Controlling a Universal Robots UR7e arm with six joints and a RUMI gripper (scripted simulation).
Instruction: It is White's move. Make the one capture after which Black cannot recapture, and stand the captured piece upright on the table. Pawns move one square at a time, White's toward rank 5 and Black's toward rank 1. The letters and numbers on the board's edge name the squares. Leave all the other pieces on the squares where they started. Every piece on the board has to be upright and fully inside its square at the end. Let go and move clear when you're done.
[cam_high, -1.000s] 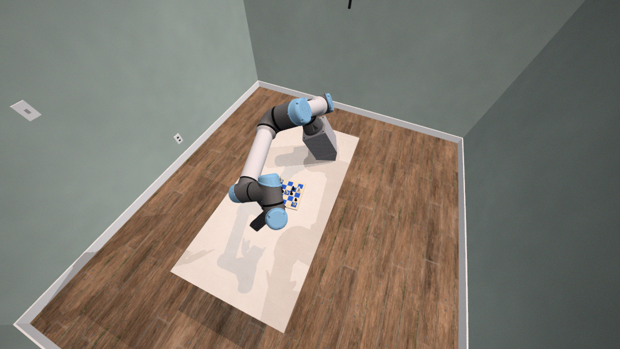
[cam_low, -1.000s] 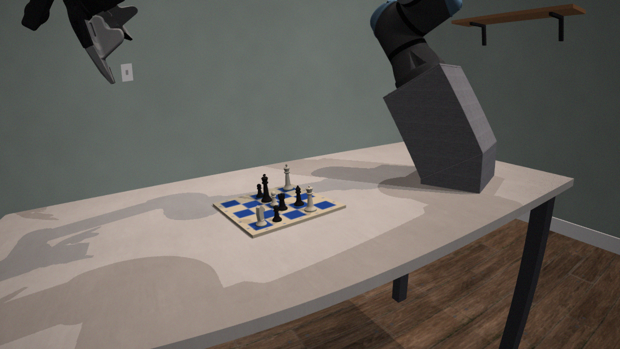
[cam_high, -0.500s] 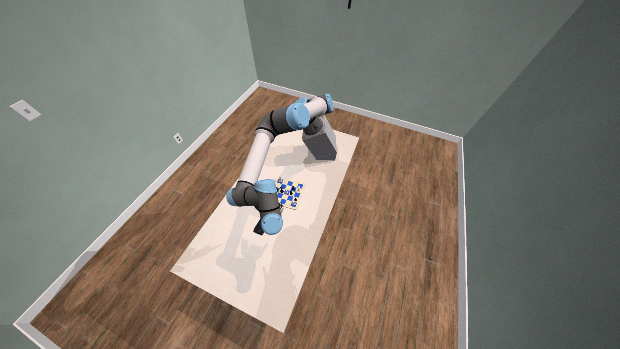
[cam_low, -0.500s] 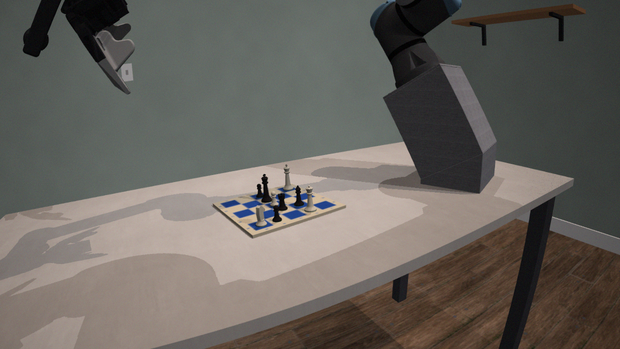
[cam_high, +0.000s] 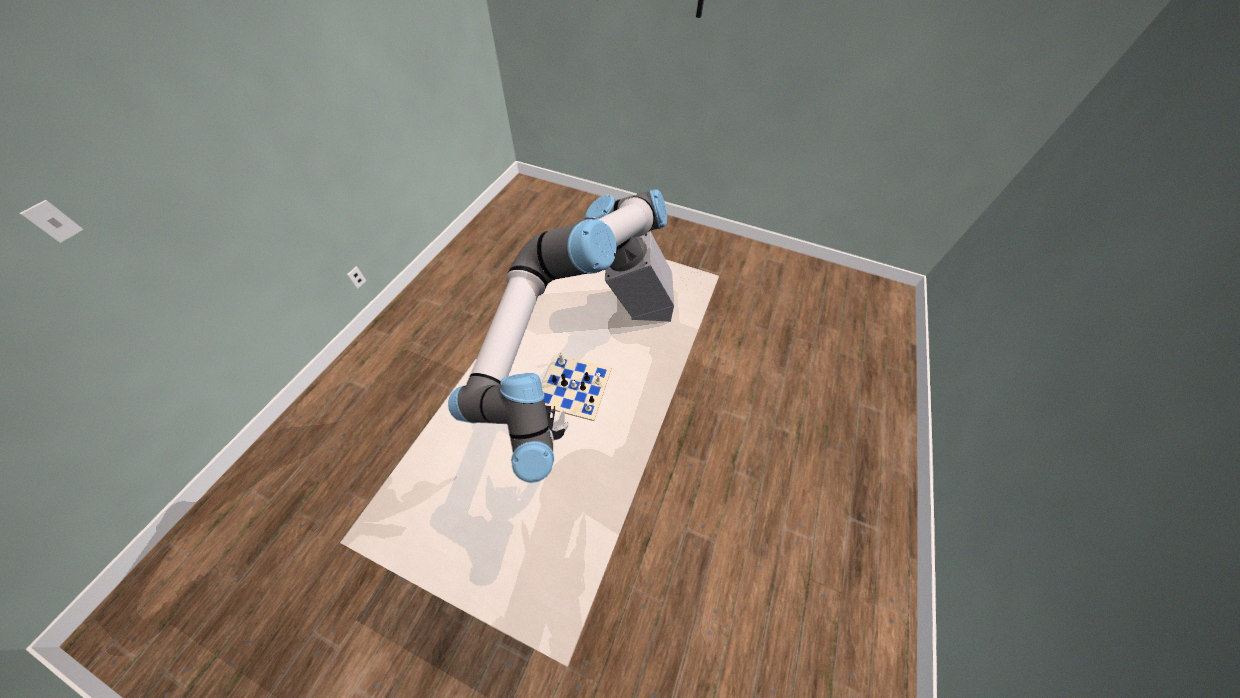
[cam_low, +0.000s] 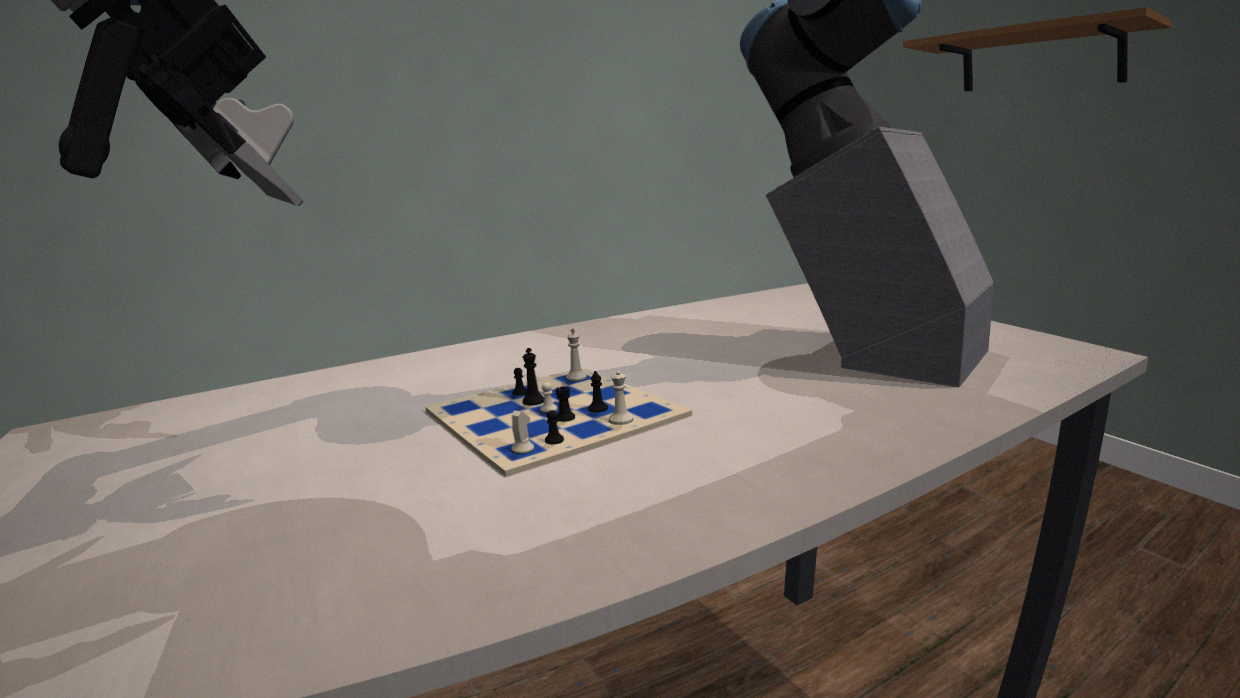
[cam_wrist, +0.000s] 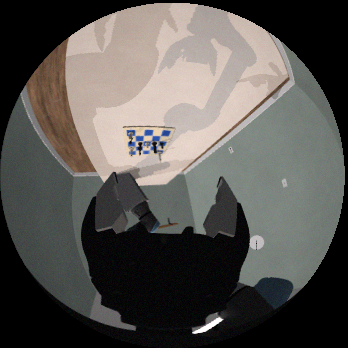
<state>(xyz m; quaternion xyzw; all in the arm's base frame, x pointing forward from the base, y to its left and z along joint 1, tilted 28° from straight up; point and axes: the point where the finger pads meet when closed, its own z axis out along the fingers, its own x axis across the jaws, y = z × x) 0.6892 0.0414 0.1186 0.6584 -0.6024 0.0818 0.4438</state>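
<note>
Grey, wedge-shaped fingers of the hand (cam_wrist: 170, 187) stood spread wide apart w/ nothing between them; the hand was released and empty. In the wrist view the 2 fingers framed a far-off look at the chessboard (cam_wrist: 148, 138), small, near the middle of the pic, w/ green wall behind the fingertips. In the exterior view the hand (cam_low: 251, 151) hung high in the upper left corner, tilted, pointing down and to the right, well apart from the board and above the worktop's left part.

From the hand outward: dark wrist links w/ light blue caps, then a long white forearm (cam_high: 511, 325) ran back to the elbow and to a tilted grey pedestal (cam_low: 876, 260) at the worktop's far end.

The chessboard (cam_low: 668, 414), tan w/ blue squares, lay flat near the middle of the pale worktop (cam_low: 260, 485), between hand and pedestal. All pieces on it stood upright. White: a tall piece (cam_low: 573, 354) at the far edge, another tall one (cam_low: 619, 398) toward the right, a shorter piece (cam_low: 520, 431) at the near corner, a small one (cam_low: 546, 397) mid-board. Black: a tall piece (cam_low: 531, 378) w/ a small one (cam_low: 518, 380) just beside it at the far left, 2 mid-sized (cam_low: 564, 404) (cam_low: 597, 392) in the centre, a small one (cam_low: 552, 427) near the front. Square letters and nos. too small to read. No piece stood off the board.

Arm shadows fell across the worktop. Wood floor (cam_low: 867, 606) below; a wood shelf (cam_low: 1041, 30) on the wall, upper right.
</note>
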